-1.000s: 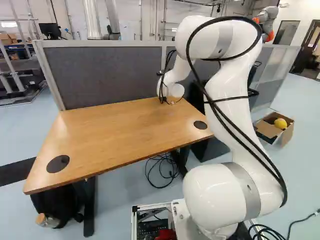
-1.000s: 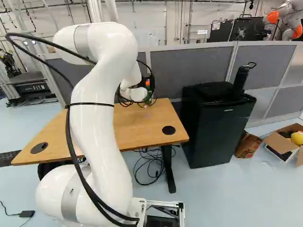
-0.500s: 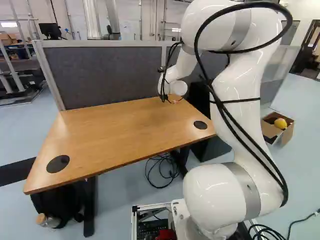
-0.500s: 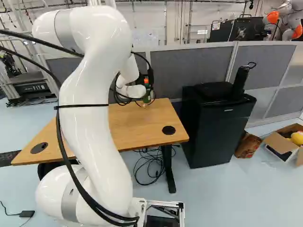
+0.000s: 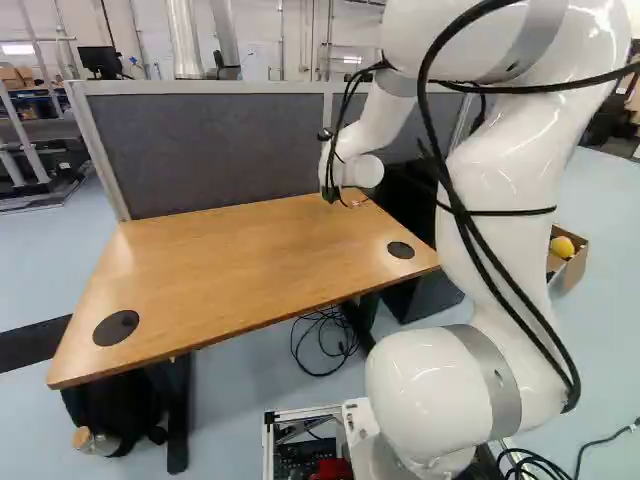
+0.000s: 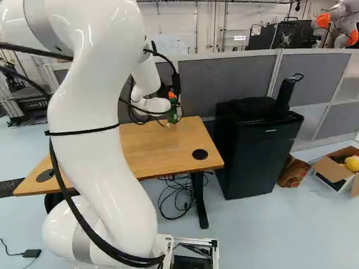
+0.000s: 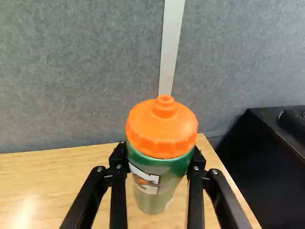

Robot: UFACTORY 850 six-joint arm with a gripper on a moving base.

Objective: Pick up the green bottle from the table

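The jaws hold the green bottle (image 7: 155, 183) between them, table (image 7: 71, 164) below, grey partition (image 7: 81, 71) ahead, black cabinet (image 7: 252, 157) off to one side.

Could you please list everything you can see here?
Green bottle: one, green, orange cap, in the gripper.
Table: one, brown, ahead of arm.
Discs: two, black, in table.
Partition: one, grey, behind table.
Cabinet: one, black, beside table.
Upright object: one, black, atop cabinet.
Cardboard boxes: two, brown, floor near cabinet.
Yellow object: one, yellow, in open box.
Cables: several, black, under table.
Clear bottle: one, colourless, floor near table.
Monitor: one, black, beyond partition.
Another robot: one, white-orange, beyond partition.
Arm: one, white, in both base views.
Gripper: one, black, shut on green bottle.
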